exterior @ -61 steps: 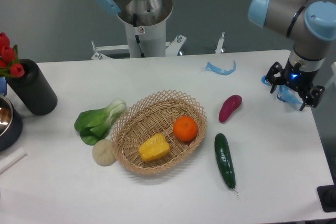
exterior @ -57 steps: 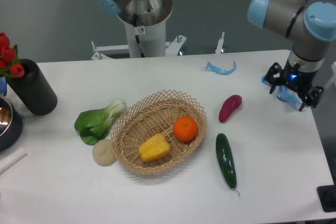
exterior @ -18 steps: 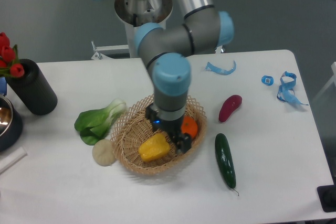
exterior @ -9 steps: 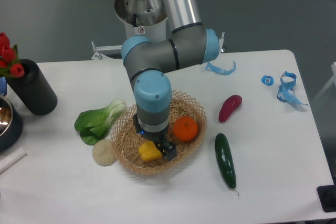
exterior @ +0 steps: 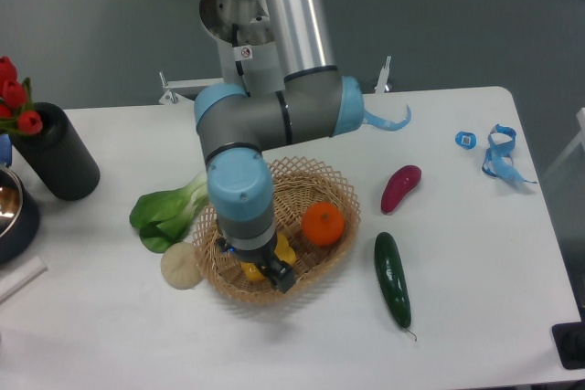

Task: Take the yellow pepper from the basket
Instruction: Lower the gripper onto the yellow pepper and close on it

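Camera: gripper (exterior: 260, 267) over yellow pepper (exterior: 282, 248) inside basket (exterior: 340, 191); jaws' state unclear.

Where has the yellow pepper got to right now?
The yellow pepper lies in the basket, left of the orange, mostly hidden beneath the gripper.

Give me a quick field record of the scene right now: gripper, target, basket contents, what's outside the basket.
gripper: down in the basket, over the pepper; jaw state hidden
yellow pepper: in the basket, mostly covered by the wrist
basket: also holds an orange
right of basket: cucumber, purple vegetable
left of basket: bok choy, pale round vegetable
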Controlling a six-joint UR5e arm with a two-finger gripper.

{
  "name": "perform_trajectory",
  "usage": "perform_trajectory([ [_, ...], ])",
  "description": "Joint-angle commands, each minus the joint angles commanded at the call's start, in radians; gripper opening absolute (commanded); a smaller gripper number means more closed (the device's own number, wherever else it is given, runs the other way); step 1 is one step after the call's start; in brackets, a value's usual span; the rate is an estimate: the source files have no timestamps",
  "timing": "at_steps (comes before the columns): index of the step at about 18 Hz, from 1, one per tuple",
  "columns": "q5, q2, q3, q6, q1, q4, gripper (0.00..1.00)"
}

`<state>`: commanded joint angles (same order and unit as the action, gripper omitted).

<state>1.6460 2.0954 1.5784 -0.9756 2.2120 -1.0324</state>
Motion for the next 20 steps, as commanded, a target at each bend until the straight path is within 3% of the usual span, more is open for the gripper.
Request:
perform_trajectory([
  [13, 0.069, 0.031, -0.006, 0.022, -0.021, 0.003, 1.0],
  [20, 0.069, 0.043, -0.012, 0.022, -0.021, 0.003, 0.62],
])
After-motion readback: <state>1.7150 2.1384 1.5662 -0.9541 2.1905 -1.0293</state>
